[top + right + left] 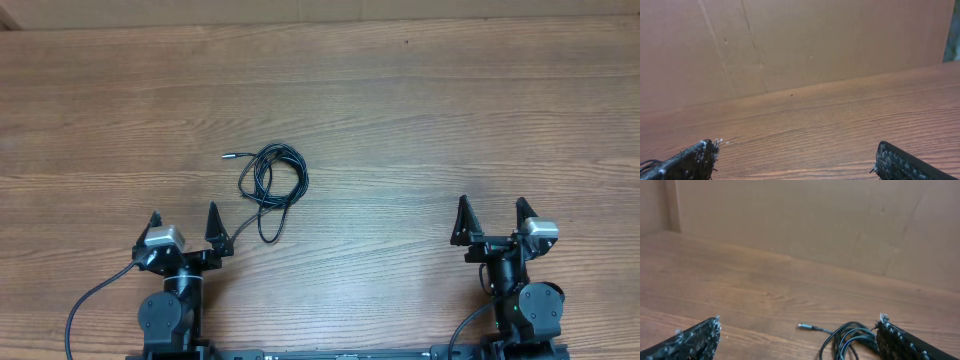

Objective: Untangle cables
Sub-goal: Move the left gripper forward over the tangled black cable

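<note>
We start with the wooden surface (400, 100), which fills the overhead view, and a cardboard wall (815, 220) stands at its far edge. Both arms sit at the near edge, the left arm (170, 300) and the right arm (525, 300), well apart from each other.

The left jaws are spread wide and hold nothing. The right jaws are spread just as wide, also with nothing between them, and only bare wood lies ahead of them.

Now the cables (272, 180): a loose black coil lies flat on the surface ahead of the left jaws, toward their right-hand finger and far off to the left of the right jaws. The bundle stretches mostly away from the left jaws, with a tail loop trailing back toward them. One strand runs close to the right fingertip, and we can't tell whether it touches.

A silver-tipped plug (805, 326) sticks out of the coil. It lies ahead of the gap between the left jaws and points toward their left-hand side.
</note>
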